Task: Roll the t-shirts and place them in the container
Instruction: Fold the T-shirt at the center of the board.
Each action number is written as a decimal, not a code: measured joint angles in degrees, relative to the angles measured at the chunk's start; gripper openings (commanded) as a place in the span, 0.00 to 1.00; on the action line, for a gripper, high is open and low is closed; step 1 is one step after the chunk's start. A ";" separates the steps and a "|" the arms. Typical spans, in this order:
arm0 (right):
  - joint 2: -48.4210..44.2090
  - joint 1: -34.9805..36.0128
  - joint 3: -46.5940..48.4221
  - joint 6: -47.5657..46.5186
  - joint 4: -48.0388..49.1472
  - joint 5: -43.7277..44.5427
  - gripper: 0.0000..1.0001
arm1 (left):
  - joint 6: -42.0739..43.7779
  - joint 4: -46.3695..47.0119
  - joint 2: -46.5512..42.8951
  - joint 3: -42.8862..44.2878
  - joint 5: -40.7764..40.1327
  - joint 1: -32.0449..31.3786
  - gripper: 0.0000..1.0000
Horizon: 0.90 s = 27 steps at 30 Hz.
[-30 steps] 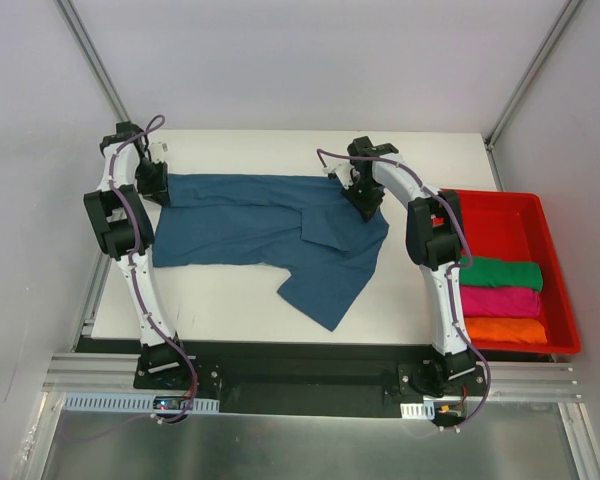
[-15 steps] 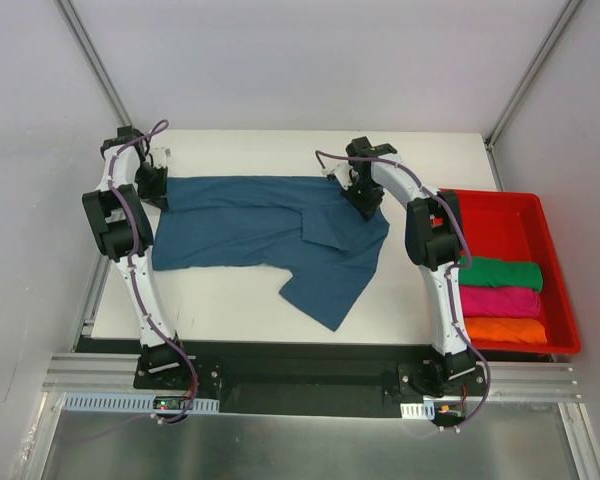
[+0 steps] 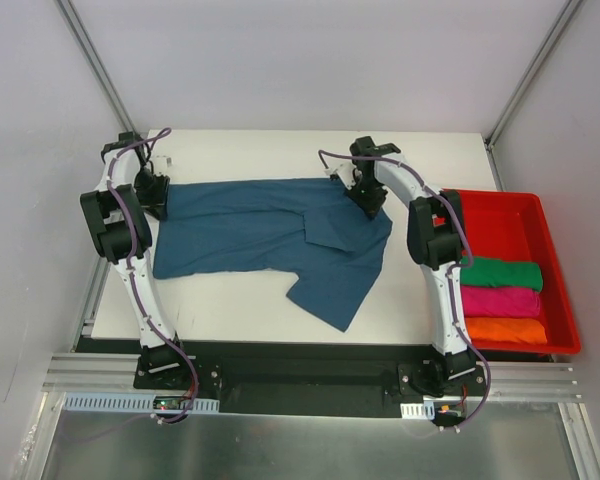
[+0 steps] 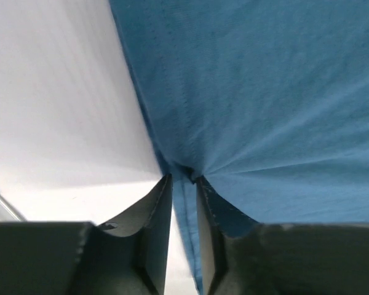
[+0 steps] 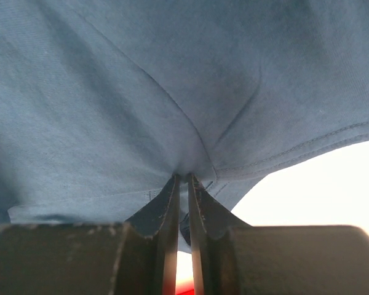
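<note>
Your teal t-shirt (image 3: pixel 260 225) lies spread on the table (image 3: pixel 230 305), w/ one flap trailing toward the near edge. L gripper (image 4: pixel 183 179) is pinched onto its left edge, and R gripper (image 5: pixel 181 178) is clamped on cloth at its far-right part. Red tray (image 3: pixel 555 235) sits well right and holds 3 rolled tees: green tee (image 3: pixel 500 273), magenta tee (image 3: pixel 500 301), orange tee (image 3: pixel 502 330).

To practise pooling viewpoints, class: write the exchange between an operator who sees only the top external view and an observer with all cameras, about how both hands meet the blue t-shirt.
Operator: Is the left hand gripping the blue t-shirt?
Observer: Yes. The left wrist view shows its fingers pinching the shirt's hemmed edge, with creases fanning out from the pinch.
Operator: And the right hand?
Observer: Its wrist view shows the fingers nearly together on a bunched fold beside a stitched hem.
</note>
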 measured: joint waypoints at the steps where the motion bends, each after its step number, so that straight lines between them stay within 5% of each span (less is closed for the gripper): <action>1: 0.00 -0.20 0.17 -0.13 -0.13 0.02 0.12 | 0.22 -0.02 -0.04 -0.02 -0.02 0.02 0.33; 6: 0.00 -1.53 1.68 -1.03 -2.12 -0.57 0.15 | 0.63 -0.24 -1.97 -0.59 0.79 0.11 0.37; 8: -0.42 -2.08 2.80 -1.42 -3.78 -2.25 0.15 | 0.66 -0.42 -3.76 -0.37 2.27 0.09 0.31; 12: -4.04 -2.82 3.04 -1.16 -3.80 -5.53 0.08 | 0.04 -1.33 -5.29 4.55 4.66 -0.68 0.00; 17: -7.28 -2.93 4.35 -0.98 1.42 -4.92 0.01 | -0.20 -1.01 -3.80 12.41 5.79 -3.56 0.00; 27: 7.85 -2.80 11.56 -10.49 11.17 7.87 0.01 | 1.49 -0.50 9.16 19.50 2.58 -6.91 0.00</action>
